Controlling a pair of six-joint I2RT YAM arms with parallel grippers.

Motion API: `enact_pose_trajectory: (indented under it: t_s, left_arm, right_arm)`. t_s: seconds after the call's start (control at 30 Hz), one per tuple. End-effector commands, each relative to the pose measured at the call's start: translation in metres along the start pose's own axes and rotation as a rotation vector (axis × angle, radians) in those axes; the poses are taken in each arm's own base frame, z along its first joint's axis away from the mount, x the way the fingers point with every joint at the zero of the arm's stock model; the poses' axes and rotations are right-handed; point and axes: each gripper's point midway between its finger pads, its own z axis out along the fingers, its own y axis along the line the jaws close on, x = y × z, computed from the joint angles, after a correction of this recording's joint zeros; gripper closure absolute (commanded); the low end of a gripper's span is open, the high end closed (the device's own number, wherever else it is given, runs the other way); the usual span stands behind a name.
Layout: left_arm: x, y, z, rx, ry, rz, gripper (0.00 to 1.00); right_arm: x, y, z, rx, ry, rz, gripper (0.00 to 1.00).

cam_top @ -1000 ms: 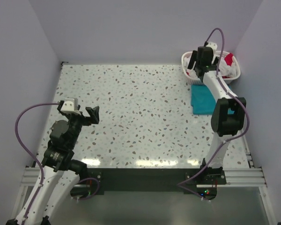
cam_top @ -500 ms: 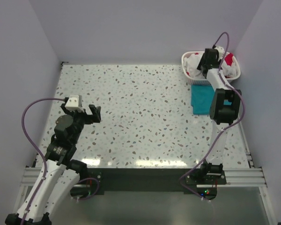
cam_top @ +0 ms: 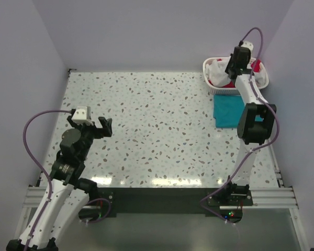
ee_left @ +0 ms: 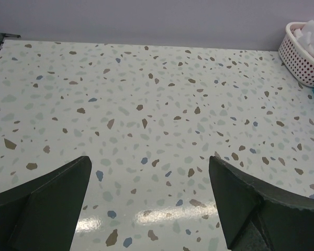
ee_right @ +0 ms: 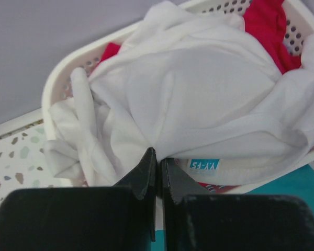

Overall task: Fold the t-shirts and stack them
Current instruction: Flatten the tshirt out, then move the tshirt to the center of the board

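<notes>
Lying heaped in the white lattice basket (ee_right: 57,78) at the far right corner of the counter (ee_left: 146,78), the white t-shirt (ee_right: 199,89) covered most of the pile. A red-pink t-shirt (ee_right: 267,31) showed behind it and at the rim on its left. A small blue label (ee_right: 204,164) sat on the white shirt's near hem. The teal t-shirt (cam_top: 227,111) lay folded flat on the counter, just on the near side of the basket.

Your right gripper (ee_right: 158,157) reached into the basket from above. Its fingers were pressed together, and their tips met on a fold of the white t-shirt just left of the label.

Your left gripper (ee_left: 149,162) hung over the bare left part of the counter, well apart from the basket. Its fingers were spread wide with nothing between them.
</notes>
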Motion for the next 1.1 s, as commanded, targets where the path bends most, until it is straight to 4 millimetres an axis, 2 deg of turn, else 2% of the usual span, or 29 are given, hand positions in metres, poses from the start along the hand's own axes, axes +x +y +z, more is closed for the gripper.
enact_pose_trajectory:
  t_s: [0.0, 0.03, 0.07, 0.17, 0.2, 0.23, 0.27, 0.3, 0.37, 0.4, 0.47, 0.5, 0.57, 0.6, 0.7, 0.73, 0.83, 0.9, 0.97, 1.0, 1.07]
  left_arm:
    - [-0.018, -0.003, -0.002, 0.016, -0.063, -0.003, 0.00]
    - [-0.019, -0.003, -0.003, 0.016, -0.066, -0.004, 0.00]
    - [-0.018, -0.003, -0.003, 0.016, -0.066, -0.005, 0.00]
    - [-0.021, -0.003, -0.005, 0.016, -0.075, -0.007, 0.00]
    - [-0.020, -0.002, -0.005, 0.015, -0.074, -0.007, 0.00]
    - [-0.020, -0.002, -0.005, 0.015, -0.076, -0.008, 0.00]
    - [-0.020, -0.002, -0.006, 0.015, -0.076, -0.009, 0.00]
    - [-0.022, -0.003, -0.007, 0.017, -0.081, -0.010, 0.00]
    - [-0.022, -0.002, -0.007, 0.016, -0.082, -0.012, 0.00]
    - [-0.022, -0.003, -0.008, 0.018, -0.084, -0.012, 0.00]
    - [-0.023, -0.003, -0.009, 0.018, -0.086, -0.014, 0.00]
    - [-0.022, -0.003, -0.009, 0.021, -0.084, -0.013, 0.00]
    - [-0.023, -0.003, -0.010, 0.022, -0.087, -0.015, 0.00]
    - [-0.023, -0.003, -0.011, 0.025, -0.089, -0.017, 0.00]
    - [-0.024, -0.003, -0.013, 0.023, -0.094, -0.018, 0.00]
    - [-0.025, -0.003, -0.013, 0.024, -0.097, -0.018, 0.00]
    - [-0.026, -0.001, -0.016, 0.016, -0.105, -0.023, 0.00]
    - [-0.027, 0.001, -0.017, 0.006, -0.111, -0.026, 0.00]
    - [-0.029, 0.002, -0.018, -0.003, -0.119, -0.029, 0.00]
    - [-0.029, 0.004, -0.018, -0.012, -0.122, -0.031, 0.00]
    - [-0.029, 0.005, -0.018, -0.020, -0.122, -0.036, 0.00]
  right_arm:
    - [-0.094, 0.027, -0.072, -0.124, -0.213, -0.001, 1.00]
    - [-0.097, 0.031, -0.081, -0.135, -0.216, -0.017, 1.00]
    - [-0.109, 0.045, -0.102, -0.172, -0.246, -0.049, 1.00]
    - [-0.121, 0.066, -0.137, -0.245, -0.268, -0.103, 1.00]
    - [-0.129, 0.082, -0.162, -0.291, -0.293, -0.117, 1.00]
    - [-0.136, 0.091, -0.177, -0.322, -0.307, -0.127, 1.00]
    - [-0.133, 0.105, -0.191, -0.374, -0.298, -0.152, 1.00]
    - [-0.134, 0.127, -0.212, -0.439, -0.310, -0.165, 1.00]
    - [-0.135, 0.153, -0.248, -0.551, -0.323, -0.190, 1.00]
    - [-0.129, 0.176, -0.270, -0.623, -0.327, -0.203, 1.00]
    - [-0.130, 0.196, -0.302, -0.716, -0.347, -0.209, 1.00]
    - [-0.123, 0.217, -0.325, -0.813, -0.345, -0.214, 1.00]
    - [-0.129, 0.236, -0.358, -0.933, -0.371, -0.178, 1.00]
    - [-0.127, 0.251, -0.382, -1.029, -0.377, -0.178, 1.00]
    - [-0.132, 0.273, -0.426, -1.198, -0.403, -0.147, 1.00]
    - [-0.140, 0.278, -0.449, -1.287, -0.430, -0.145, 1.00]
    - [-0.143, 0.288, -0.486, -1.443, -0.431, -0.125, 1.00]
    - [-0.139, 0.285, -0.502, -1.512, -0.418, -0.150, 1.00]
    - [-0.116, 0.283, -0.488, -1.489, -0.371, -0.207, 1.00]
    - [-0.093, 0.276, -0.476, -1.452, -0.323, -0.231, 1.00]
    - [-0.065, 0.263, -0.446, -1.330, -0.295, -0.288, 0.98]
